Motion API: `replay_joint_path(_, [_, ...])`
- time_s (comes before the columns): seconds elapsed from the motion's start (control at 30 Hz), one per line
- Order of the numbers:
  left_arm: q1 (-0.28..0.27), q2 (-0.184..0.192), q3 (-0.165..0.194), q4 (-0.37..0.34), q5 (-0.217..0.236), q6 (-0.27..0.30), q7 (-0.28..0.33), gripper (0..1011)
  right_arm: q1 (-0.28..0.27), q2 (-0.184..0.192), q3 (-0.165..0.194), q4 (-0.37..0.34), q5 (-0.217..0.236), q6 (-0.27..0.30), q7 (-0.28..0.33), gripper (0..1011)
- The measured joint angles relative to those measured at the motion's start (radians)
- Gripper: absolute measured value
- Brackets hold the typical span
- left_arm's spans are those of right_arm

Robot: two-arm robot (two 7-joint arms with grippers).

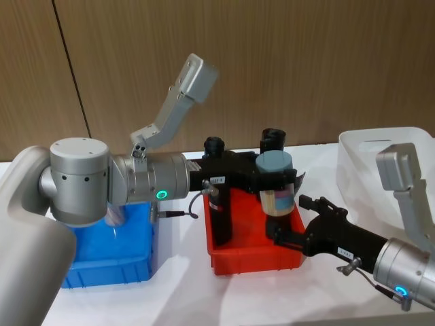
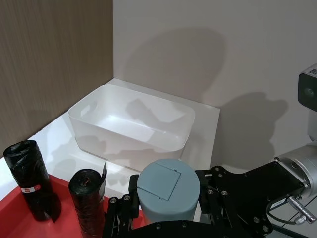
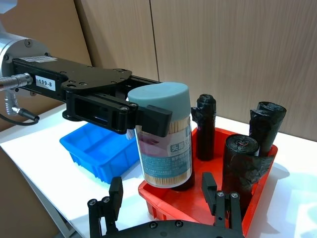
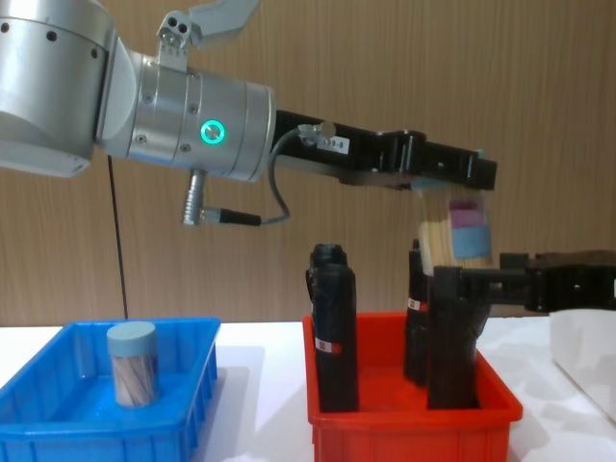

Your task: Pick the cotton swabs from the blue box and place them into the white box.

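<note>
Starting at the robot's left, a shallow bright blue plastic box (image 4: 96, 438) sits on the white tabletop (image 1: 183, 272). One small clear cotton-swab jar (image 4: 132, 364) stands upright inside it, pale blue-grey lid up.

Next along, the left tool (image 1: 274, 182) reaches out over the red plastic bin (image 1: 251, 261) and is clamped on a second clear jar of cotton swabs (image 3: 166, 153). Its black fingers (image 3: 148, 118) pinch the jar by its lid. That jar hangs upright in the air above the bin, near the tall black rolls (image 1: 221, 217) but apart from them.

It looks light and stiff. Thin smooth plastic like this probably slips under a loose pinch and could crack or pop its lid under a hard one. The straight wall of the body, below the lid, seems the safest place to grip.

Further right, the right tool (image 1: 300, 221) comes in low with its fingers spread wide, holding nothing, close to the base of the hanging jar. Whether it touches the jar I cannot tell.

At the far right stands the white smooth-walled plastic box (image 1: 353, 176), its floor bare in the left wrist view.
</note>
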Motion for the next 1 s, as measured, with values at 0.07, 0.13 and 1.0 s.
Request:
replay_joint_path(0.07, [0.0, 0.0, 0.0, 0.0, 0.0, 0.0, 0.0, 666, 0.001, -0.001, -0.002, -0.001, 0.0, 0.001, 0.0, 1002])
replay_joint_path(0.13, [0.0, 0.0, 0.0, 0.0, 0.0, 0.0, 0.0, 668, 0.003, -0.001, -0.003, -0.001, 0.0, 0.001, 0.0, 1002])
replay_joint_path(1.0, [0.0, 0.0, 0.0, 0.0, 0.0, 0.0, 0.0, 666, 0.032, -0.02, -0.023, 0.024, -0.019, 0.012, -0.009, 1002])
